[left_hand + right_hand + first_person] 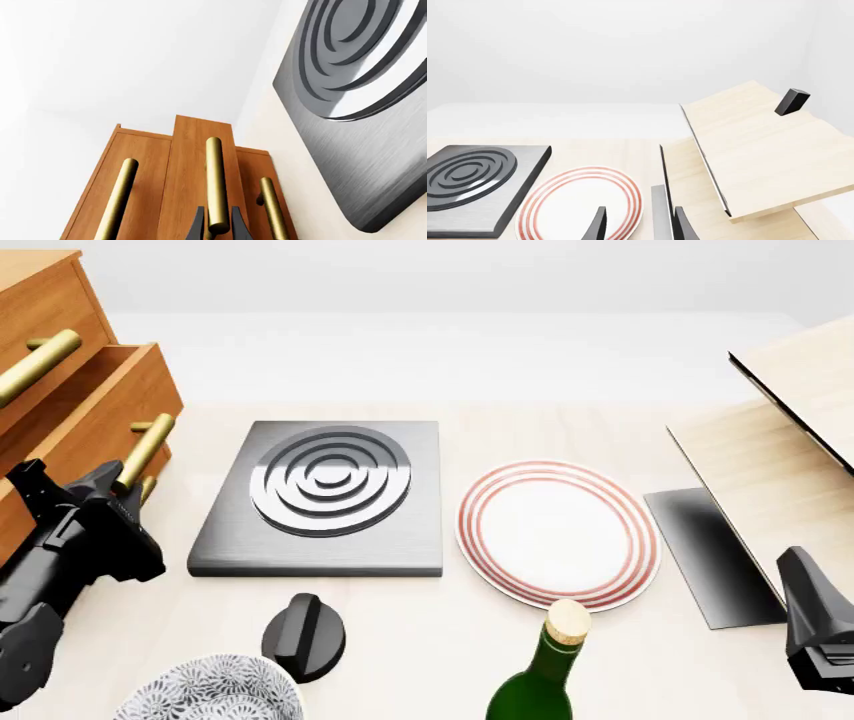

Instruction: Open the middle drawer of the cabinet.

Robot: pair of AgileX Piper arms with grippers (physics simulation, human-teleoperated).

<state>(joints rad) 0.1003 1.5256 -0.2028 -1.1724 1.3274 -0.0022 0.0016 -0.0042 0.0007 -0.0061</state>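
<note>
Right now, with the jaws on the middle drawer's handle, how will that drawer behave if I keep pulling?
The middle drawer already stands out from the cabinet, so it probably slides straight. Its round brass handle looks smooth, so the left gripper could slip along it.

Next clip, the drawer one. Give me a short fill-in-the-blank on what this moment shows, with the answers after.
1. The left gripper has its fingers on either side of the brass handle of the ____ drawer.
2. That drawer stands partly ____ from the cabinet.
3. The plate has ____ rings round its rim.
4. The right gripper holds ____.

Answers: middle; pulled out; red; nothing
</note>
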